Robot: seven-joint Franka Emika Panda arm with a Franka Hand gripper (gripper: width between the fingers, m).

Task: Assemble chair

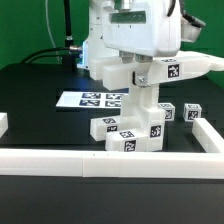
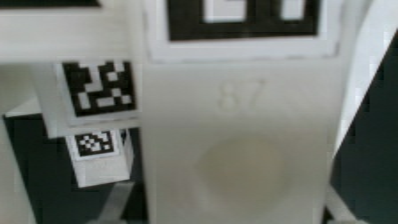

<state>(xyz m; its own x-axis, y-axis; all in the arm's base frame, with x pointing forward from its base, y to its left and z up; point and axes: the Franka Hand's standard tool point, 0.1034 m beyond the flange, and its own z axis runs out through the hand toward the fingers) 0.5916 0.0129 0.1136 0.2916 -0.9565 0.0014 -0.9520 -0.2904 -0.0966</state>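
Observation:
In the exterior view my gripper [image 1: 145, 92] hangs over the middle of the table, shut on a white chair slab [image 1: 160, 72] with a black-and-white tag. The slab lies roughly level above a cluster of tagged white chair parts [image 1: 130, 135] near the front rail. Whether it touches them I cannot tell. In the wrist view the slab [image 2: 240, 120] fills the middle between my fingers [image 2: 121, 198], and my gripper [image 2: 228, 205] closes on its sides. A tag sits at the slab's far end. Another tagged chair part [image 2: 98, 100] lies beside it.
The marker board [image 1: 92, 99] lies flat behind the parts at the exterior view's left. Two cube-ended chair pieces [image 1: 190, 112] stand to the right. A long plain white border rail [image 1: 100, 160] runs along the front and turns up the right side [image 1: 207, 135].

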